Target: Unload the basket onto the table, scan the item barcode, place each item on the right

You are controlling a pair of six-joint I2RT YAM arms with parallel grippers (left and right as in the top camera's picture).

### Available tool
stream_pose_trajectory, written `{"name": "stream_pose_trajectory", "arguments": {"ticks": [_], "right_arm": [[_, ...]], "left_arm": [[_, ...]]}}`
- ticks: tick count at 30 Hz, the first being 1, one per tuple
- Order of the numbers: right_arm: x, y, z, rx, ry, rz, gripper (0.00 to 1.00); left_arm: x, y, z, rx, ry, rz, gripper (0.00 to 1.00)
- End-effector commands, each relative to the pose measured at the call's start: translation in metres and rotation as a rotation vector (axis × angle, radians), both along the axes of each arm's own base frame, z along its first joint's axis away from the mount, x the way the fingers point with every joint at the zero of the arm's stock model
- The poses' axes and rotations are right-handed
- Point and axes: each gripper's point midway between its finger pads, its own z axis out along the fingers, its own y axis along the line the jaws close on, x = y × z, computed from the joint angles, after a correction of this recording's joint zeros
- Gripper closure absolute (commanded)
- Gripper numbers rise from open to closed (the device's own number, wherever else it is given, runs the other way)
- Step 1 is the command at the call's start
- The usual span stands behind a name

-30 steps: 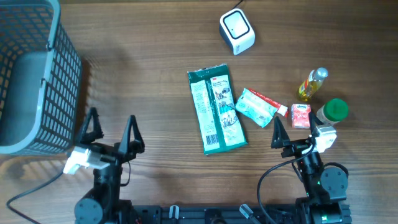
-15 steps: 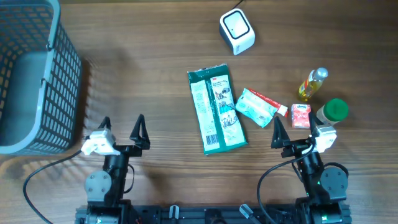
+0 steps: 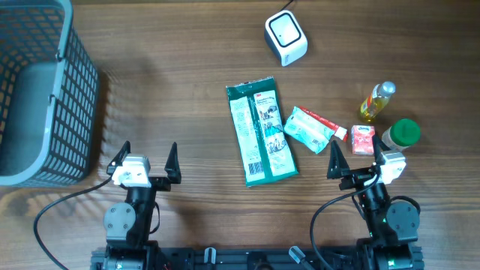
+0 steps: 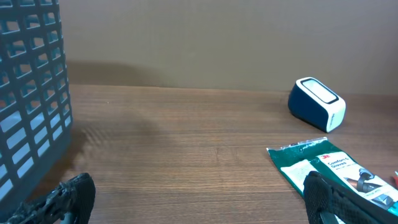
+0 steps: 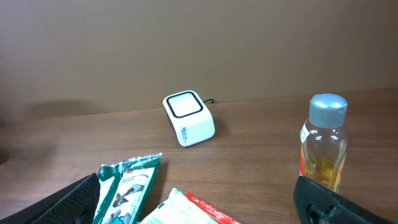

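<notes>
The white barcode scanner (image 3: 286,38) stands at the back of the table, also seen as the scanner (image 4: 316,104) and the scanner (image 5: 189,118). A long green packet (image 3: 260,133) lies flat mid-table, with a mint pouch (image 3: 307,129) and a red tube (image 3: 335,125) beside it. My left gripper (image 3: 148,154) hovers open and empty near the front edge, left of the packet (image 4: 329,168). Open and empty too, my right gripper (image 3: 356,154) sits just in front of the pouch (image 5: 180,211). I cannot make out a barcode.
A grey mesh basket (image 3: 41,97) fills the left side, close to my left fingers (image 4: 68,199). On the right stand a yellow bottle (image 3: 376,101), a green-capped jar (image 3: 401,135) and a small red-and-white box (image 3: 363,139). Bare wood lies between basket and packet.
My left gripper has shifted to the right and swung round to face straight back, away from the basket. The right arm and the items have not moved.
</notes>
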Motion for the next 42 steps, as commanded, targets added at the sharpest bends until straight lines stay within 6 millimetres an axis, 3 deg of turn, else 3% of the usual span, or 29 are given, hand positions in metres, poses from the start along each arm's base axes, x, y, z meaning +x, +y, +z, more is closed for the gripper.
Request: {"name": "stream_pose_trajectory", "arguments": {"ticks": [1,39,42], "right_arm": [[-0.0006,-0.0005,0.0034,0.013,-0.014,0.0,0.0],[0.0005,-0.0067,0.0027,0.01,-0.011,-0.036,0.0],[0.0006,-0.0073,0.0023,-0.055,-0.021,-0.04,0.0]], "left_arm": [[-0.0005,0.0004,-0.0007,0.036,-0.002,-0.003,0.0],[-0.0005,0.0004,-0.0007,0.036,-0.001,-0.003,0.0],[-0.0005,0.0004,-0.0007,0.036,-0.001,-0.003,0.0]]}}
